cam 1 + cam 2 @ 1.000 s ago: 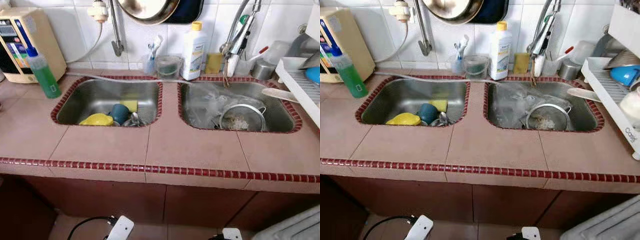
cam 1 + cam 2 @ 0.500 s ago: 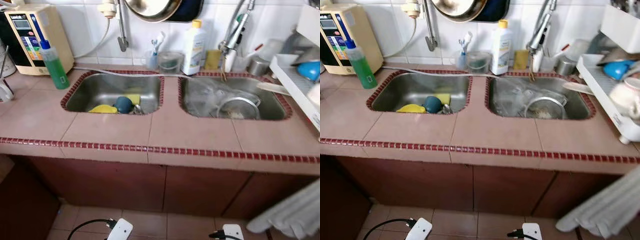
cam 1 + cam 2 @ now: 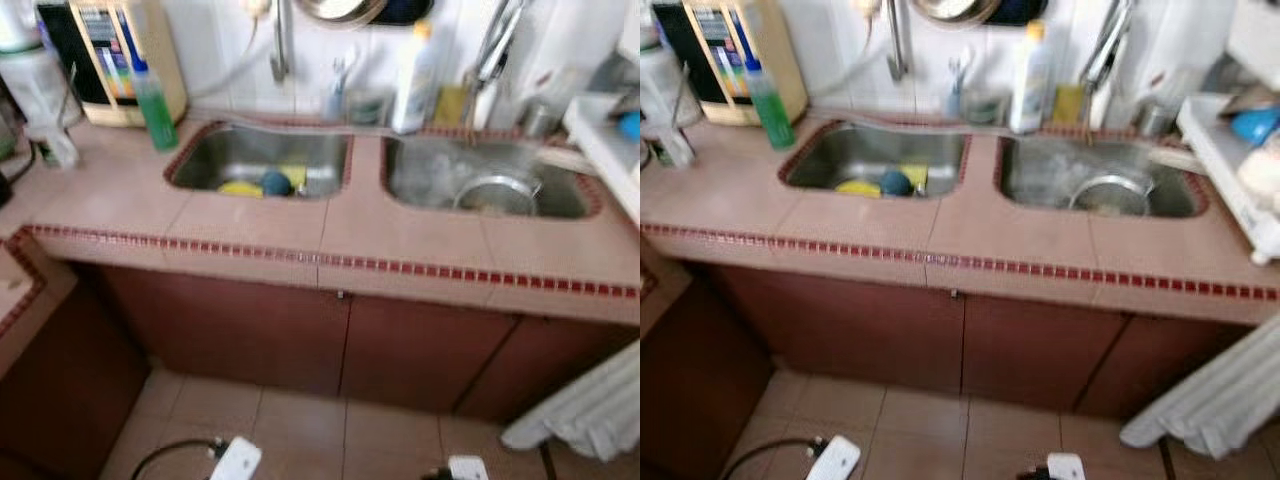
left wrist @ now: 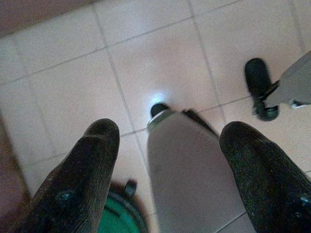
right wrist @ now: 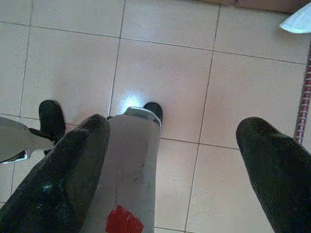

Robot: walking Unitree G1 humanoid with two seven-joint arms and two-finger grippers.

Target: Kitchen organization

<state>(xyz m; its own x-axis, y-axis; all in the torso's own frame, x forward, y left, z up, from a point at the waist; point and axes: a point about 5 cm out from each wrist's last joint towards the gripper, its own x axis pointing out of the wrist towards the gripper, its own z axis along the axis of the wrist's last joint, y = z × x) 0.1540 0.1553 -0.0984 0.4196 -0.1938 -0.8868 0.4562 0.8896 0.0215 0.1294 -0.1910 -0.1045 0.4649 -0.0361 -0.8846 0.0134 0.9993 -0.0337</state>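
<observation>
Overhead, a tiled counter [image 3: 250, 225] with two sinks is seen.
Left tool [image 4: 170, 160] and right tool [image 5: 180, 165] are hung spread apart over floor [image 5: 165, 63].

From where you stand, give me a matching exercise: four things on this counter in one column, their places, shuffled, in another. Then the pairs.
Things
1. green bottle
2. strainer
3. blue cup
4. white bottle

Places
A. in the right sink
B. in the left sink
C. beside the water purifier
D. at the wall between the sinks

Pairs: 1-C, 2-A, 3-B, 4-D
</observation>
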